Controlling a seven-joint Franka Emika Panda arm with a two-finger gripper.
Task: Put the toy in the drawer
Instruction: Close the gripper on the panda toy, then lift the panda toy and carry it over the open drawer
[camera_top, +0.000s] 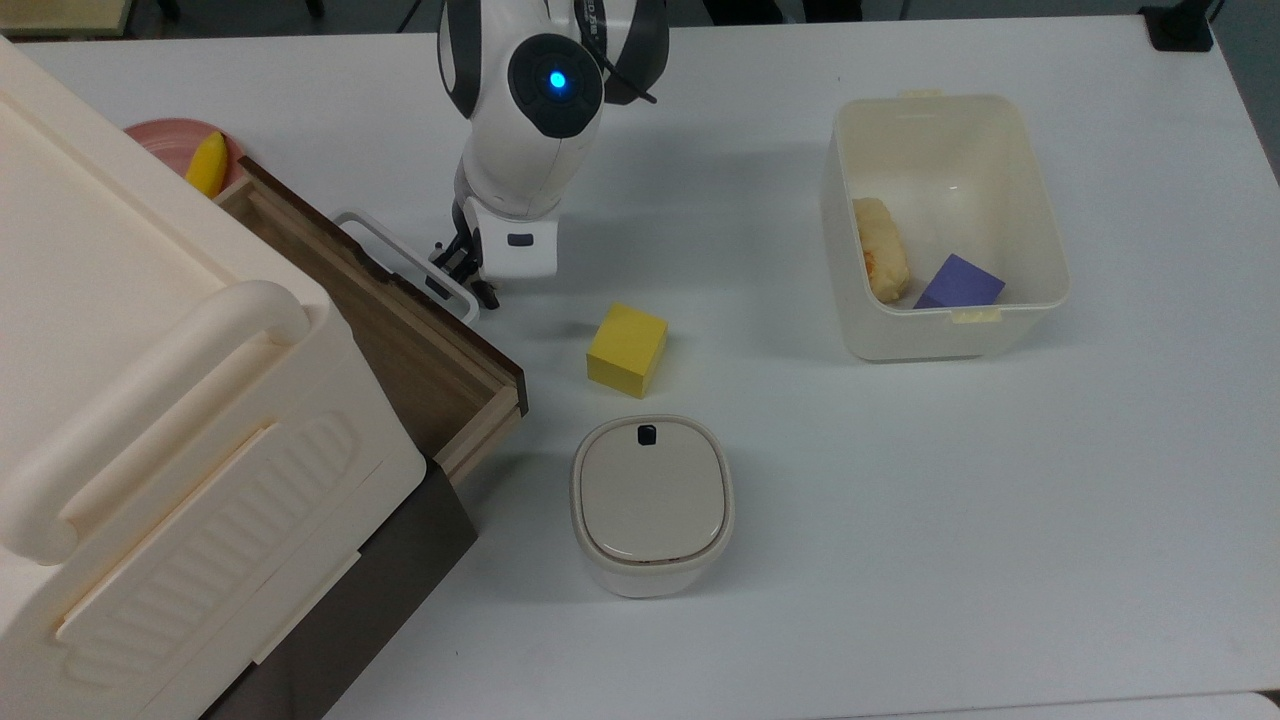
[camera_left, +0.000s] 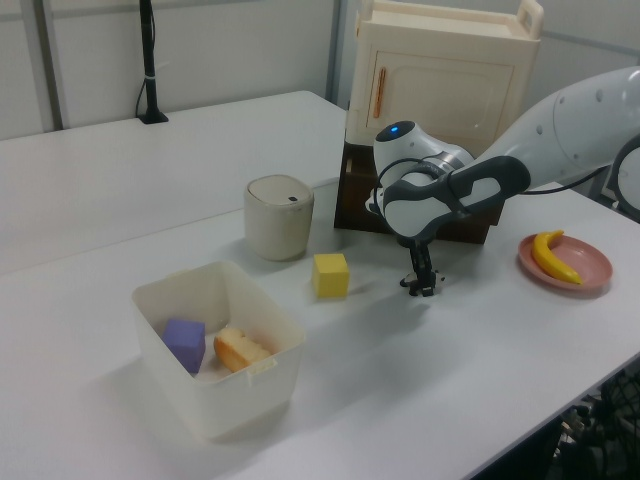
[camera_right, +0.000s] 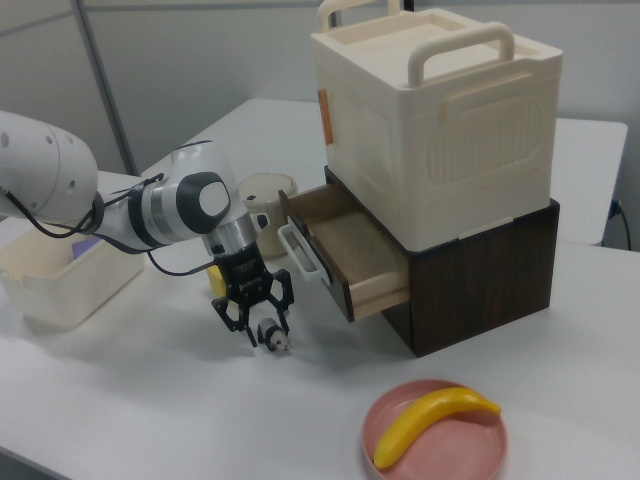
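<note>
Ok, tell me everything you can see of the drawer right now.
The drawer is pulled open from the dark brown lower unit under the cream cabinet. It is shallow, light wood inside, with a dark walnut front and a white loop handle. Its visible interior looks bare. The tool hangs just in front of the handle, low over the table.

A bright yellow foam cube sits near the middle of the white tabletop. At about six o'clock from it in the top view stands a squat cream lidded container with a small black button on its lid. Towards three o'clock is an open cream plastic bin, holding a purple block and a tan bread-like piece just beside each other. At ten o'clock, a yellow banana lies on a round pink plate.
</note>
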